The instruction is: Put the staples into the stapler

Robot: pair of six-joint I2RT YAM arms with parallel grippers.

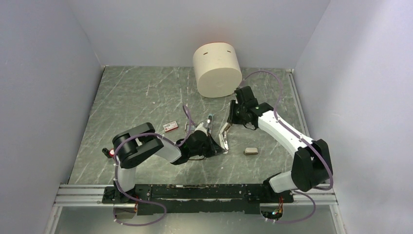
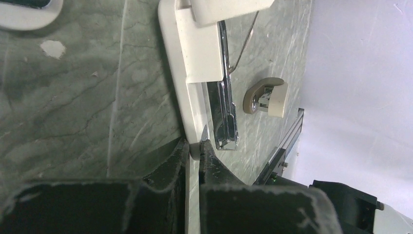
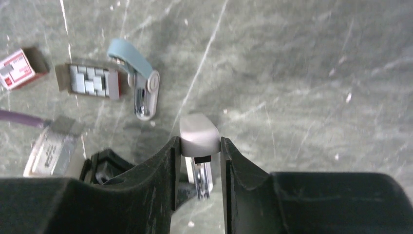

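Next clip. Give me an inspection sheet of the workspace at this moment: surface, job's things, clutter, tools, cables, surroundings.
Surface: grey marbled table, scuffed with pale streaks.
Job's things: white stapler open, its metal inner rail exposed, held between both tools; staples lie in an open tray beside the red-and-white box.
Clutter: pale blue piece next to the tray; beige-grey piece; cream cylinder at the back.
Tools: left tool shut on the stapler's thin end; right tool shut on its other end.
Cables: purple cables run along both arms.
Surroundings: plain pale walls; mounting rail at the near edge.
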